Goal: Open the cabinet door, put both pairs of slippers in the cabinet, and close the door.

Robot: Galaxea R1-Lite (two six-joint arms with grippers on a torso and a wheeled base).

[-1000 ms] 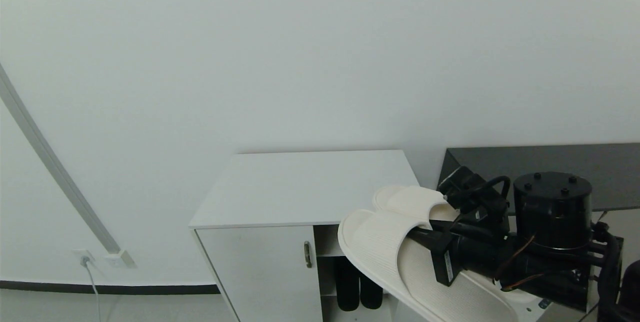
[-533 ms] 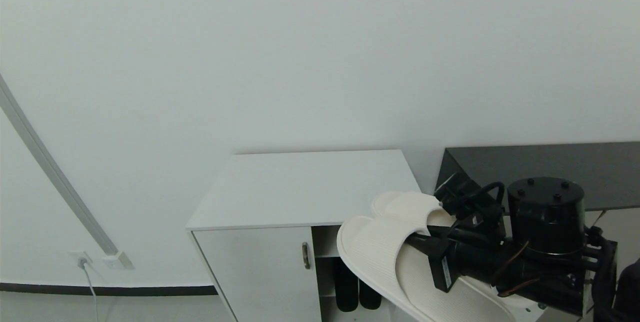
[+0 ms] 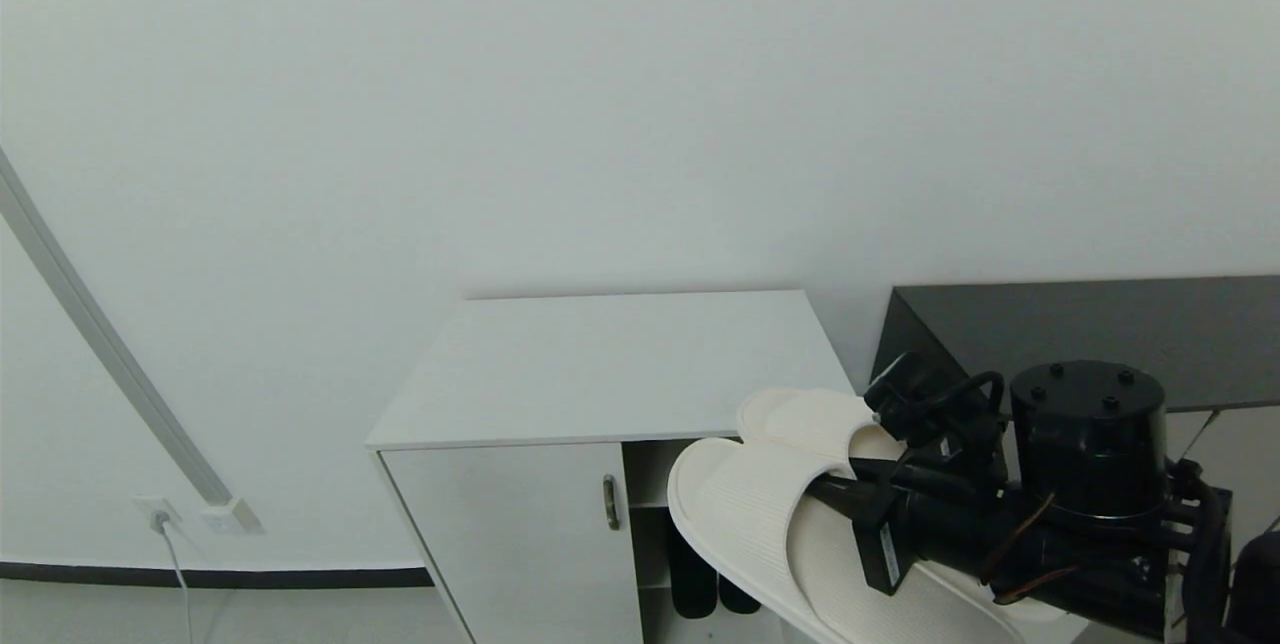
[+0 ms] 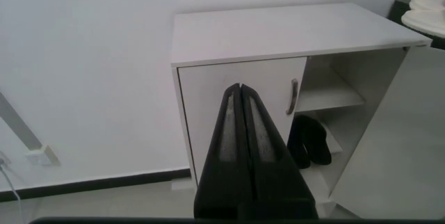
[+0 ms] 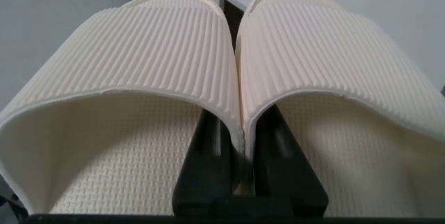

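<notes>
**A:** Where do we find the white slippers [image 3: 755, 509]?

**B:** In the right gripper [image 5: 240, 121]. Its jaws are clenched on the two inner side walls, pressed together. The pair is held side by side in the air, just before the open right half of the white cabinet [image 3: 600, 374]. The arm hides part of their heel ends.

**A:** And the left gripper [image 4: 241, 99]?

**B:** We see its jaws pressed flat together with nothing between them, out in front of the closed left door [image 4: 201, 99].

**A:** What can we make out inside?

**B:** A black pair of slippers [image 4: 311, 139] on a lower shelf, seemingly lying flat. From the head view the white pair covers much of that compartment. The right door [image 4: 396, 133] is swung open and cut off at the picture's edge.
</notes>
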